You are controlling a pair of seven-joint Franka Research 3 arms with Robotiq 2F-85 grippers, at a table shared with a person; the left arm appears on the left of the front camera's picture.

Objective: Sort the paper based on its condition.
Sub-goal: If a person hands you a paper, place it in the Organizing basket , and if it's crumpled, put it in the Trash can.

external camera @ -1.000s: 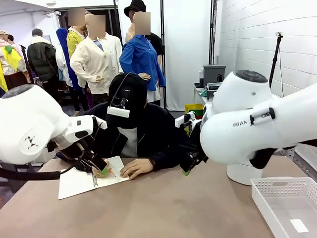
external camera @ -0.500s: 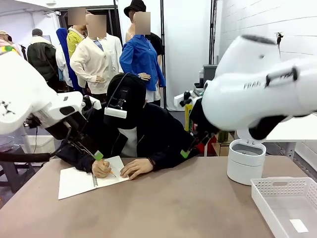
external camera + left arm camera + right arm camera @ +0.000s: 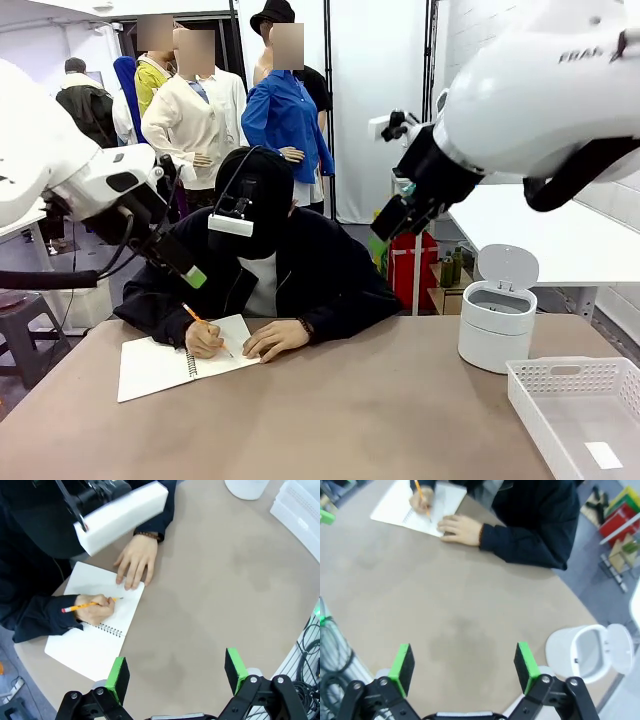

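My left gripper [image 3: 175, 665] has its two green fingers spread wide apart, and nothing is between them. My right gripper [image 3: 463, 657] is the same: spread wide, with nothing in it.

A moment ago both were low down. The left one was right by the person's writing hand [image 3: 95, 609]. The right one hung low beside the person's elbow. Now both have gone up high, and I look down on the table [image 3: 215, 580] from above. I think this means I have backed off to wait, and the sorting has not begun.

Under me lies one notebook [image 3: 82, 652], open. The person is writing in it with one orange pencil [image 3: 85, 605]. The person's other hand [image 3: 134, 565] rests flat at the notebook's edge. That makes two hands, both at the notebook.

Far off to the side stands one round white bin [image 3: 560, 655] with its lid flipped up. Near it is one white tray [image 3: 530, 408]. Inside the tray is one small flat white slip [image 3: 603, 455], and I cannot tell what it is.

As for the paper wads, I cannot tell where they are. My guess is that the paper will come from the notebook.
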